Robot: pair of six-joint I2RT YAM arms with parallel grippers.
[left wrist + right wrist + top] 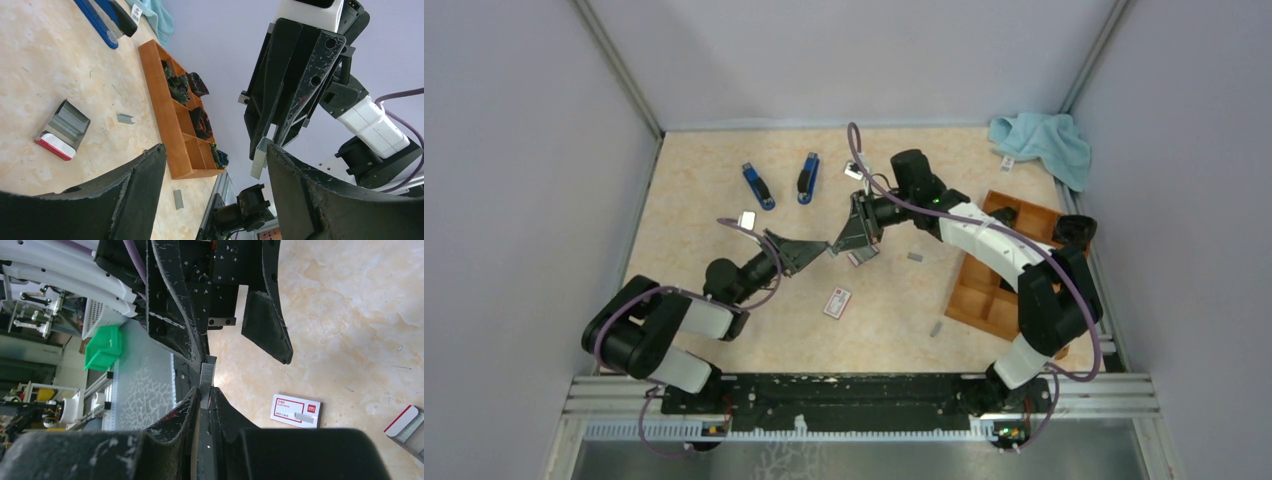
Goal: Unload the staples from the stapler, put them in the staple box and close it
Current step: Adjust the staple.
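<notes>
Both my arms wear the same livery: black joint housings joined by smooth white shell links, alike on the left arm (709,318) and the right arm (984,238). A purple cable (400,93) loops loosely along each one. My left fingers (127,197) are thick matte-black wedges with rough, pitted edges. My right fingers (300,70) are tall black triangular pieces, drilled with round holes and scuffed with pale scratches. Small screw heads (221,271) dot the left wrist's black housing.

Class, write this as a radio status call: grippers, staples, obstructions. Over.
Right gripper shut on staple strip. Left gripper open, jaws either side of that strip. Nothing else between them.
</notes>
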